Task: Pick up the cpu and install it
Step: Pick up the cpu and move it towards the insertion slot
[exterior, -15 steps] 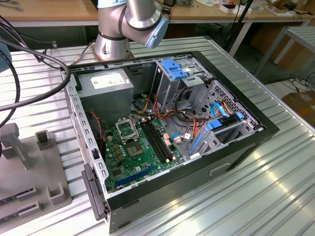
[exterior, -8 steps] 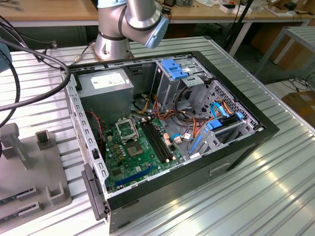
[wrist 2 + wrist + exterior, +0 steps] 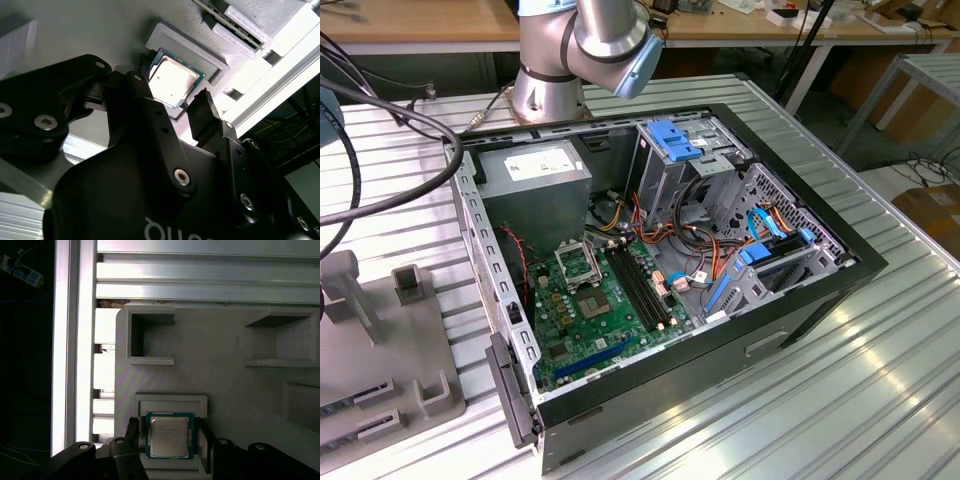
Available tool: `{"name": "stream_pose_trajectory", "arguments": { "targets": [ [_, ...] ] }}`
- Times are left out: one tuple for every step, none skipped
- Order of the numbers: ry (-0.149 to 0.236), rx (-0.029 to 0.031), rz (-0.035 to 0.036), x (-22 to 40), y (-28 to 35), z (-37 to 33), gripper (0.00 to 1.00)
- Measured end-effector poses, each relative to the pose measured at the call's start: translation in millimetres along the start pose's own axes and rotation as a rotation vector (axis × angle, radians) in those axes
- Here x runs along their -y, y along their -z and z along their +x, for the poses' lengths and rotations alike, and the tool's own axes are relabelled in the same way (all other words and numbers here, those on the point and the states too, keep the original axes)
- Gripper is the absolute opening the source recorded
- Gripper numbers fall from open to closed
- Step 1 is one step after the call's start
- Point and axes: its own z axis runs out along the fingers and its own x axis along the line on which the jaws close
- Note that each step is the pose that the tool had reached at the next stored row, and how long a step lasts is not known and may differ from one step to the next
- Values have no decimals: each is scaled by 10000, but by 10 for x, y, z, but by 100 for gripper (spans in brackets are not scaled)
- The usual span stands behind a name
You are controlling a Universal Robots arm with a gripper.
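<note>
The cpu [image 3: 170, 436] [image 3: 172, 81], a flat square chip with a silver-grey top and a thin green rim, lies flat in a shallow pocket of a grey printed holder [image 3: 220, 380] [image 3: 187, 42]. My gripper [image 3: 169, 442] [image 3: 171, 102] hangs right over it and is open. One black finger [image 3: 131, 432] stands on one side of the chip and the other finger [image 3: 204, 432] on the opposite side, each with a small gap to the chip's edge. In the exterior view the motherboard [image 3: 610, 320] lies inside an open computer case [image 3: 840, 270], with the square metal socket frame [image 3: 577, 263] on it.
The grey holder has raised walls and further pockets [image 3: 150, 337] around the chip. Ribbed aluminium table rails [image 3: 200, 282] run beside it. Inside the case sit a power supply [image 3: 535, 172], blue drive brackets [image 3: 672, 140] and cable bundles [image 3: 705, 235]. Thick black cables [image 3: 380, 160] hang at the exterior view's left.
</note>
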Motion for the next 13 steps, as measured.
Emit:
{"name": "stream_pose_trajectory", "arguments": {
  "targets": [
    [0,0,0,0,0,0,57],
    [0,0,0,0,0,0,57],
    [0,0,0,0,0,0,57],
    [0,0,1,0,0,0,57],
    [0,0,0,0,0,0,57],
    [0,0,0,0,0,0,57],
    [0,1,0,0,-1,-1,57],
    [-2,3,-1,-1,-1,-3,57],
    [-3,0,0,-1,-1,-4,57],
    [1,-1,1,0,-2,-6,57],
    [25,-3,2,0,-2,-6,57],
    [99,-5,6,0,-4,-7,57],
    [190,-8,15,1,-6,-7,57]
  ]
}}
